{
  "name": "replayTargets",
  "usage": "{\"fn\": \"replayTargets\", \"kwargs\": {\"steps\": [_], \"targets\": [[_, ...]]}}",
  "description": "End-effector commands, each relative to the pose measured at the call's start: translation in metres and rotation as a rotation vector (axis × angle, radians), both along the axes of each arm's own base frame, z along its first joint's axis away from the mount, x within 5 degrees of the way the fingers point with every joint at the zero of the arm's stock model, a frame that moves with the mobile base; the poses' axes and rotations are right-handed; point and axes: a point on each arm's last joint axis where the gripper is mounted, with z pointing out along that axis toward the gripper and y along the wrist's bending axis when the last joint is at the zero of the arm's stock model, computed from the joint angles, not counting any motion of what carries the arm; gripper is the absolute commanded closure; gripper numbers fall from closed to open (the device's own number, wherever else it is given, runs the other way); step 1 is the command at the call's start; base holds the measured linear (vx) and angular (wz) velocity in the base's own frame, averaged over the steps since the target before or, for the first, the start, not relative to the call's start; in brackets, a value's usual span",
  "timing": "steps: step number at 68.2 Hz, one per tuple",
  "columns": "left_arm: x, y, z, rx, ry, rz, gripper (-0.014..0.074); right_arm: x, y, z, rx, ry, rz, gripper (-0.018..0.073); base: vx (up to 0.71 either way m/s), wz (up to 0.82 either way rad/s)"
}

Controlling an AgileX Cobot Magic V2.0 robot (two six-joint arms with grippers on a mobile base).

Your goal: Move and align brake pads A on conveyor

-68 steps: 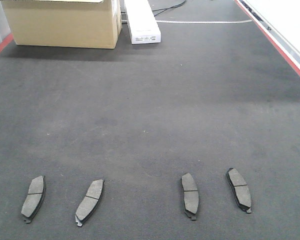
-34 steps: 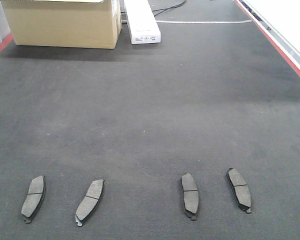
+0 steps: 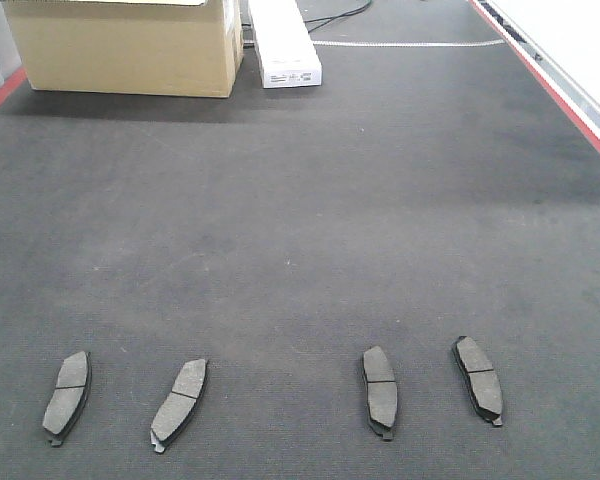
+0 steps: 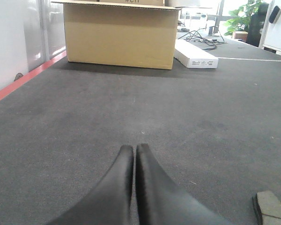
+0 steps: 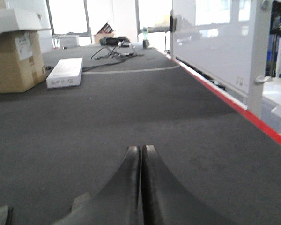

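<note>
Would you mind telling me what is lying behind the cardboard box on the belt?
Nothing can be made out behind the cardboard box: it hides the belt there. Only a white carton shows beside it, with cables running past that carton's far end.

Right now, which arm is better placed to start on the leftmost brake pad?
Left, probably. The left gripper, shut and empty, has a pad close at its right; the leftmost pad lies on the conveyor's left side.
</note>
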Motion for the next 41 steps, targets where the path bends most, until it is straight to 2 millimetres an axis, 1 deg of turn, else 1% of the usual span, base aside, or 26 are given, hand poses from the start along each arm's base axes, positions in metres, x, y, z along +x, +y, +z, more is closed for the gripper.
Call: {"fn": "replayTargets", "kwargs": {"steps": [1, 19, 41], "targets": [[-0.0002, -0.0005, 0.0011, -0.009, -0.066, -0.006, 0.0602, -0.0002, 0.0015, 0.0018, -0.003, -0.056, 0.021, 0.0571, 0.0, 0.0], [-0.0002, -0.0005, 0.0011, -0.009, -0.066, -0.006, 0.0602, -0.0001, 0.0054, 0.0017, -0.03, -0.054, 0.091, 0.0571, 0.0, 0.0], [-0.0002, -0.0005, 0.0011, -0.009, -0.066, -0.006, 0.0602, -0.0001, 0.0053, 0.0018, -0.026, -0.055, 0.089, 0.0571, 0.0, 0.0]]}}
